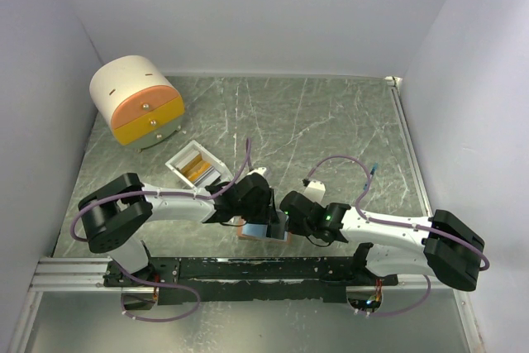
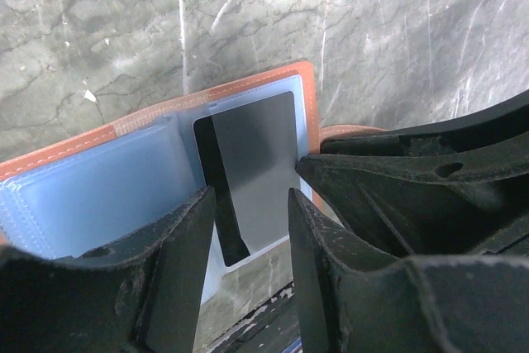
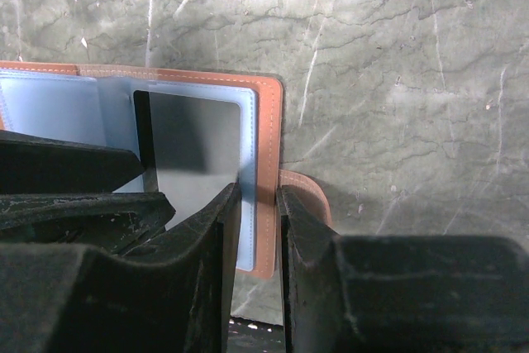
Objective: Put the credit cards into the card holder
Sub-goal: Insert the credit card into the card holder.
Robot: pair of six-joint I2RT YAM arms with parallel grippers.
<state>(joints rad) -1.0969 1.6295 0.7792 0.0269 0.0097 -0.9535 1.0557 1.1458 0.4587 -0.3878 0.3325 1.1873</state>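
1. Top view: the card holder [image 1: 263,230] lies open at the tabletop's [image 1: 331,121] near edge, under both grippers. A white box [image 1: 197,164] holding yellow and orange cards [image 1: 197,169] sits behind it, a round drawer unit [image 1: 136,101] in the far left corner.
2. Left wrist: left gripper [image 2: 251,229] jaws stand part-open astride a dark card [image 2: 252,167] in the holder's pale blue pocket; whether they pinch it I cannot tell.
3. Right wrist: right gripper [image 3: 259,204] jaws are narrow, straddling the holder's brown right edge; contact is unclear.

2 white-shelled arms with black joint housings, looped purple cables and a green indicator light; matte black left hand [image 1: 248,204] and right hand [image 1: 291,219], scuffed fingers.
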